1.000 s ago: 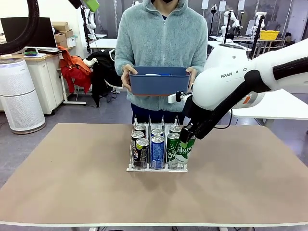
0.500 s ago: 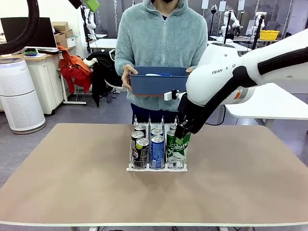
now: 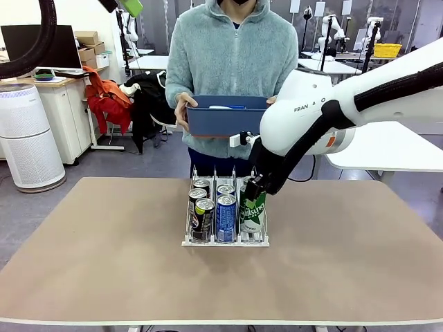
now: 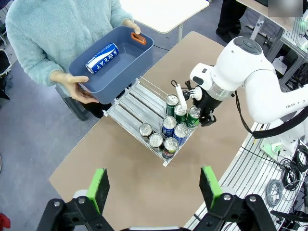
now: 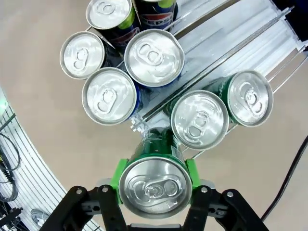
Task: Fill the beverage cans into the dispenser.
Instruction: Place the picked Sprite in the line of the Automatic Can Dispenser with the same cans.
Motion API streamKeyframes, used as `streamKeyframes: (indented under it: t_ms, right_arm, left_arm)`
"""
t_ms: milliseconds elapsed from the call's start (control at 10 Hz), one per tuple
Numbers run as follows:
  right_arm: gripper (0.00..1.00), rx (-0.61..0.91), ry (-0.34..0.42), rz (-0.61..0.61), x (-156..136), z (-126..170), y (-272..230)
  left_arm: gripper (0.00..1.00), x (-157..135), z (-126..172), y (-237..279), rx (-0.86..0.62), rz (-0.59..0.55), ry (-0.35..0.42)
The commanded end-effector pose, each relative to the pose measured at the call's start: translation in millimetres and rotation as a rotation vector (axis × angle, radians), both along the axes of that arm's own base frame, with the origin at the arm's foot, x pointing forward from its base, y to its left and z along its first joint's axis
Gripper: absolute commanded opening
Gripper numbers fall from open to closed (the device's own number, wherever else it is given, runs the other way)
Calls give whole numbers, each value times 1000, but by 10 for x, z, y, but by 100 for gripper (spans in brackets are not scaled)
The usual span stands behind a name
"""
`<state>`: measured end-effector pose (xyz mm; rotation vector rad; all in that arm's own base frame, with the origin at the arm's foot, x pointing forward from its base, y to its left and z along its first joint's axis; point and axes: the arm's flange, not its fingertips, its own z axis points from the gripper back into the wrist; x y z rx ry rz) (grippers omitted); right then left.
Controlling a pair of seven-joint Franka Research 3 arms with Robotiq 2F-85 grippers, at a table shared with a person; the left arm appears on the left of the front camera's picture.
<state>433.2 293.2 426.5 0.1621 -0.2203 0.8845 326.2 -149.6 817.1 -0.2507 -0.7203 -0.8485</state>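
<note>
High over the bench [image 3: 104, 263], the robot's left hand [image 4: 154, 188] hangs released, green pads spread wide with nothing between them, well clear of the work below. At mid-bench stands the dispenser [image 3: 225, 243], its 9 o'clock lane holding black-and-green cans [image 3: 203, 220] and its centre lane blue cans [image 3: 226, 218]. At the 3 o'clock lane the right hand [image 3: 255, 187], reaching in from 3 o'clock, is clenched on a green can [image 3: 252, 211] by its upper wall. The can stands top upward and leans slightly at the lane's near end, in front of two green cans [image 5: 199, 119] already racked, apparently so it can drop between the clear dividers. Whether its foot touches the lane floor is hard to tell. At the dispenser's 12 o'clock a person [image 3: 232, 55] holds a dark blue bin [image 3: 228, 119] in both hands, one more blue can [image 4: 102, 57] lying in it, seemingly the supply awaiting its turn.
</note>
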Motion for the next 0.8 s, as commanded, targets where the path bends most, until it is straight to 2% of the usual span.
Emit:
streamKeyframes:
  t_ms: [0,300,700]
  right_arm:
    - [58,19,-104,26,132,-146,68]
    - [58,20,-123,7,233,-168,46]
    - [58,-27,-79,33,222,-279,37]
  left_arm:
    - [100,-15,-10,20,0,5,4]
    - [100,-15,-10,20,0,5,4]
    - [100,-15,-10,20,0,5,4]
